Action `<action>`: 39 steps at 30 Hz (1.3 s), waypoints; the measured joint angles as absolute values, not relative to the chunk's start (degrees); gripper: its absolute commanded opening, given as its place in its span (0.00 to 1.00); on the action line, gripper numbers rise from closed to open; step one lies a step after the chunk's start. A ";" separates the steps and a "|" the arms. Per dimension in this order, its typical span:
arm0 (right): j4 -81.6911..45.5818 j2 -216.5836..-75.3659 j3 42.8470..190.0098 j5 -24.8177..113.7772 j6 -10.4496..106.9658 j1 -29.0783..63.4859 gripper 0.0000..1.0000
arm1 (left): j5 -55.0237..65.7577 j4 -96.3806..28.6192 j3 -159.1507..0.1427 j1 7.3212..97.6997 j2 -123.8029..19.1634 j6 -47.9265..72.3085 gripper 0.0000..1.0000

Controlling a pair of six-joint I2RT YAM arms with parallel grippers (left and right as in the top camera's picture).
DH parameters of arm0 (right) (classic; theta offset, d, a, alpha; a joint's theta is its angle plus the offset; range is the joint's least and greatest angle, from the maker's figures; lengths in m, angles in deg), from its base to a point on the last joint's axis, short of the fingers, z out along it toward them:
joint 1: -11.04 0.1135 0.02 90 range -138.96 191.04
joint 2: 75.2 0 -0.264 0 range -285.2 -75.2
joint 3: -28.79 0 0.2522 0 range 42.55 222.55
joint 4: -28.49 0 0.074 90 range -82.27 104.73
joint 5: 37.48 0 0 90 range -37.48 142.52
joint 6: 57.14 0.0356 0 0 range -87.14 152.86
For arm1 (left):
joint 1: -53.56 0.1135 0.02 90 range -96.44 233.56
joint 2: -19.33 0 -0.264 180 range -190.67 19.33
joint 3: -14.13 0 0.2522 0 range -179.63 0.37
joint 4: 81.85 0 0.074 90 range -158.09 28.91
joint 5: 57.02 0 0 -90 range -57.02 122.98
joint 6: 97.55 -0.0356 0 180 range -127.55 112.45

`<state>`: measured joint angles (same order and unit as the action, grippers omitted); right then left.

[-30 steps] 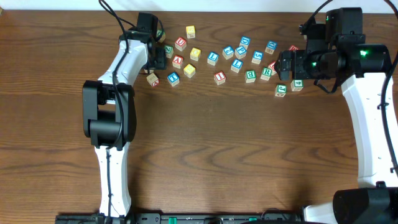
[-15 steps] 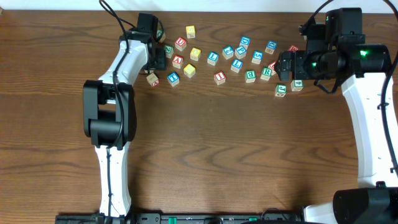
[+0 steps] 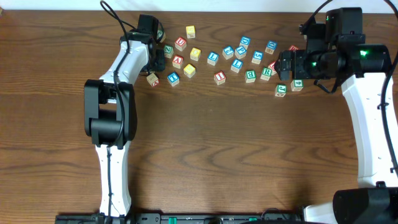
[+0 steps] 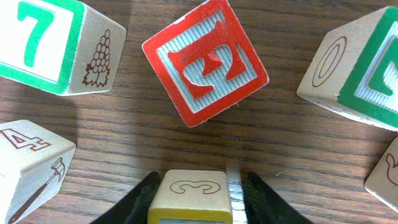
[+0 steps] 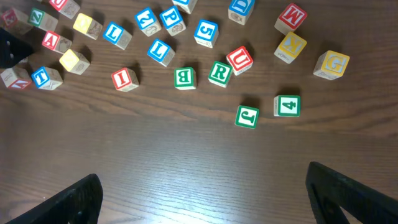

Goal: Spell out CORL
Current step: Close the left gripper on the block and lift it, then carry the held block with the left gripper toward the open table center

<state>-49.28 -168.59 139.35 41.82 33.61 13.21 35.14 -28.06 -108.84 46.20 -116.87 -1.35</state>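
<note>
Two grippers inspected. Findings follow.

1. On the left gripper [image 4: 200, 182], the jaws are closing around a yellow block [image 4: 189, 193]. A ribbed pad lies just off its right face, and an outlined 3 shows on its forward side (the top face is out of frame).
2. Directly ahead of these jaws, apart from the yellow block, a red E block [image 4: 205, 59] sits rotated on the table [image 4: 124, 124].
3. Ahead and to the left stands a green 7 block [image 4: 43, 40].
4. Just left of the left finger is a red 4 block [image 4: 28, 158].
5. Ahead and to the right lies a green-framed block [image 4: 351, 68], its letter cut by the frame edge.
6. On the right gripper [image 5: 202, 177], the jaws are spread wide with only bare wood between them.
7. The green R block [image 5: 219, 73] lies ahead of these jaws, roughly on their centre line. The red U block [image 5: 239, 59] is close on its right and the green B block [image 5: 184, 78] just beside it on its left.
8. The near blue L block [image 5: 160, 51] and the far blue L block [image 5: 115, 32] lie farther ahead, left of centre.
9. Nearest the jaws, right of centre, are the green J block [image 5: 247, 116] and the green 4 block [image 5: 286, 105].
10. Which blocks carry C and O cannot be told at this size.
</note>
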 measured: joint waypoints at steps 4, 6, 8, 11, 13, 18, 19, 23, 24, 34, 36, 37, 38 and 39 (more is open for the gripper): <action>-49.28 -168.59 139.35 41.82 33.61 13.21 0.99 | 35.35 -28.06 -108.84 46.23 -116.81 -1.35 0.33; -49.26 -168.59 139.35 41.82 33.61 13.21 0.99 | 35.51 -28.06 -108.84 46.23 -116.61 -1.35 0.31; -49.26 -168.59 139.35 41.82 33.61 13.21 0.99 | 35.55 -28.01 -108.81 46.23 -116.02 -1.35 0.31; -49.23 -168.59 139.35 41.82 33.61 13.21 0.99 | 35.79 -27.99 -108.77 46.23 -114.21 -1.35 0.30; -49.26 -168.59 139.35 41.82 33.61 13.21 0.99 | 35.94 -27.82 -108.77 46.23 -112.46 -1.35 0.30; -49.21 -168.59 139.35 41.82 33.61 13.21 0.99 | 35.94 -25.35 -108.77 46.23 -106.93 -1.35 0.30; -49.21 -168.59 139.35 41.85 33.61 13.21 0.99 | 35.97 -24.47 -108.77 46.20 -105.66 -1.35 0.30; -49.15 -168.59 139.35 41.85 33.61 13.21 0.99 | 35.99 -20.36 -108.77 45.79 -99.43 -1.11 0.30; -49.15 -168.59 139.35 41.82 33.61 13.21 0.99 | 36.01 -19.36 -108.77 45.55 -97.79 -0.91 0.30; -49.30 -168.59 139.35 41.82 33.61 13.21 0.99 | 36.14 -6.31 -108.84 39.54 -86.93 3.52 0.30; -49.30 -168.59 139.35 41.85 33.61 13.21 0.99 | 36.14 -4.36 -108.75 38.80 -87.08 4.81 0.30; -49.26 -168.59 139.35 41.85 33.61 13.21 0.99 | 36.14 -3.20 -108.40 38.31 -87.13 5.64 0.30; -49.28 -168.59 139.35 41.85 33.61 13.21 0.99 | 36.12 -2.53 -107.79 37.94 -87.13 6.34 0.30; -49.30 -168.59 139.35 41.82 33.61 13.21 0.99 | 36.14 -2.26 -107.09 37.53 -87.13 7.04 0.30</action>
<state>-49.30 -168.59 139.35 41.82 33.61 13.21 36.14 -2.26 -107.09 37.53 -87.13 7.04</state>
